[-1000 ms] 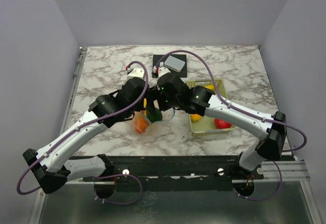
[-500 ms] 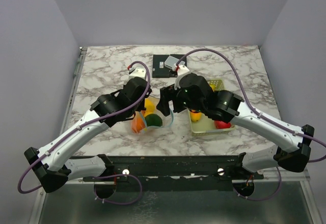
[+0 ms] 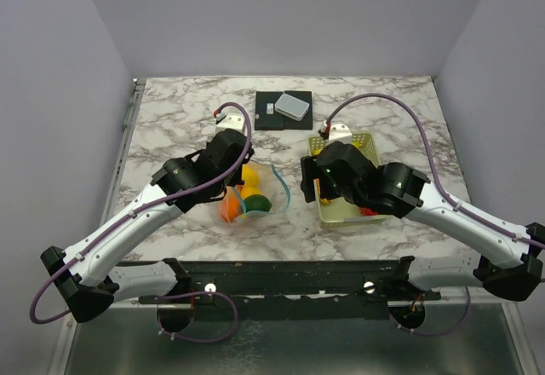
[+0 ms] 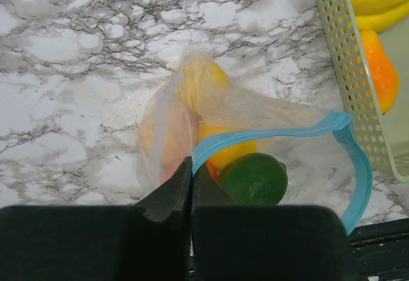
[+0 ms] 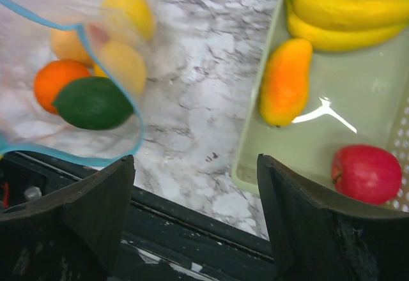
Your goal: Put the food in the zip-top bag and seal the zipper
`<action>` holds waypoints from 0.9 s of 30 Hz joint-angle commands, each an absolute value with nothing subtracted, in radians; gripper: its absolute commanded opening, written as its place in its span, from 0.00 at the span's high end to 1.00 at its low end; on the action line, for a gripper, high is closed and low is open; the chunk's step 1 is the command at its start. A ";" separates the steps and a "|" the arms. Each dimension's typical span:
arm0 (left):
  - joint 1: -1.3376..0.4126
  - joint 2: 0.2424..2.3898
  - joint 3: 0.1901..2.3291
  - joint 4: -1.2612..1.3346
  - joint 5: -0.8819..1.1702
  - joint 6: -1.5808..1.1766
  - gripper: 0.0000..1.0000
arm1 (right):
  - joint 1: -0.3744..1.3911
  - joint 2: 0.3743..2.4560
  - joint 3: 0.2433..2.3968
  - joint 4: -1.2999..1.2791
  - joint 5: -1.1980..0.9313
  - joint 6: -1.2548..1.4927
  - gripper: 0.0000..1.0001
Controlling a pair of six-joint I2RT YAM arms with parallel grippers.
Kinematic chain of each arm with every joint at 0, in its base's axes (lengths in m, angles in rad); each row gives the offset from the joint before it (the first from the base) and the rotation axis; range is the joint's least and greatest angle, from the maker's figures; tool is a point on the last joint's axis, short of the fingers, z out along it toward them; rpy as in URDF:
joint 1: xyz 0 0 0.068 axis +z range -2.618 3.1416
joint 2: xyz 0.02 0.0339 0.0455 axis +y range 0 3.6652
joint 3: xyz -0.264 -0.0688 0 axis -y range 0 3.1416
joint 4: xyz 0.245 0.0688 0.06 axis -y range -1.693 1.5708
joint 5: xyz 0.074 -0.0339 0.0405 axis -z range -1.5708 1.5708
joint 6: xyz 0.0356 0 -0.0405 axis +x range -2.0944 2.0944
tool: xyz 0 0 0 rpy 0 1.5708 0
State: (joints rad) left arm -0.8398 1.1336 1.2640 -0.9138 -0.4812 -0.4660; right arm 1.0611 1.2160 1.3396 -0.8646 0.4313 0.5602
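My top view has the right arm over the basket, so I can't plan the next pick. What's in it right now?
Observer: Two bananas, an elongated orange fruit and a red apple lie in the basket.
Operator: Is the right gripper carrying anything?
Observer: No, it is open and empty.
Operator: Does the left gripper have the zip-top bag?
Observer: Yes, shut on its blue zipper.

I work in a robot lab cell: plain pale walls [image 3: 281, 17] box in my marble-patterned bench [image 3: 170, 111], my left arm [image 3: 128, 230] and right arm [image 3: 464, 217] are bolted to a dark metal frame [image 3: 289, 274] at its near edge, and purple cables [image 3: 375, 100] loop off them
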 commanded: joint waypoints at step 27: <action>-0.841 1.121 1.253 -0.875 -0.454 -0.447 1.00 | 0.703 1.278 1.034 -1.048 0.574 0.736 0.08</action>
